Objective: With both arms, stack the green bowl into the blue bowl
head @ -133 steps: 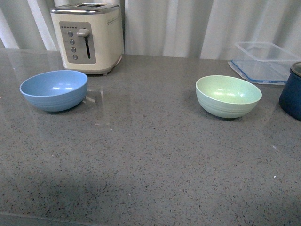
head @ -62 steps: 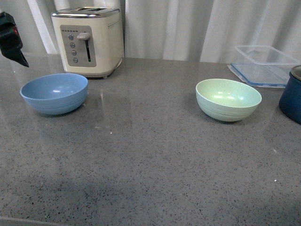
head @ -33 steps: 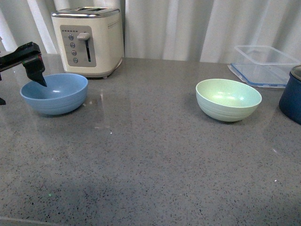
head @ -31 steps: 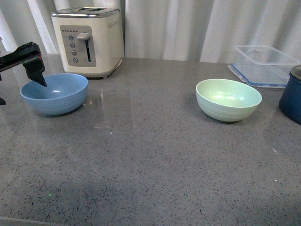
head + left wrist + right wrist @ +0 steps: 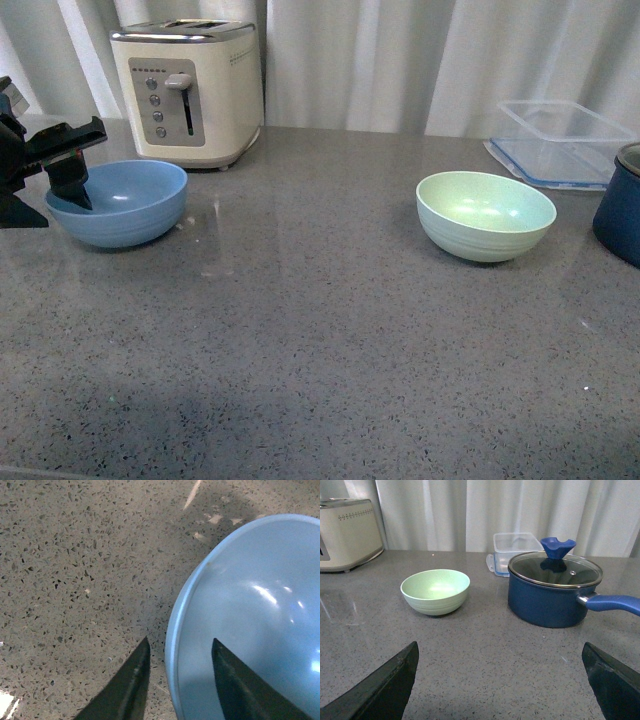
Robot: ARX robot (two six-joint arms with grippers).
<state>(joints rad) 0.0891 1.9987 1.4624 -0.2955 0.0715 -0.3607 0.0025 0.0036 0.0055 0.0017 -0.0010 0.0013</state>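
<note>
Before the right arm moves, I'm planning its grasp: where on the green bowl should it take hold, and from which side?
Probably the rim of the green bowl, on its near side, coming down from above with one finger inside and one outside. It stands upright and empty, its thin rim exposed, and the right end effector is open facing that side.

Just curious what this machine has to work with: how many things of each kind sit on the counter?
Bowls: 2, the blue bowl and the green bowl
Toaster: 1
Clear container: 1
Pot: 1
Total: 5
</note>
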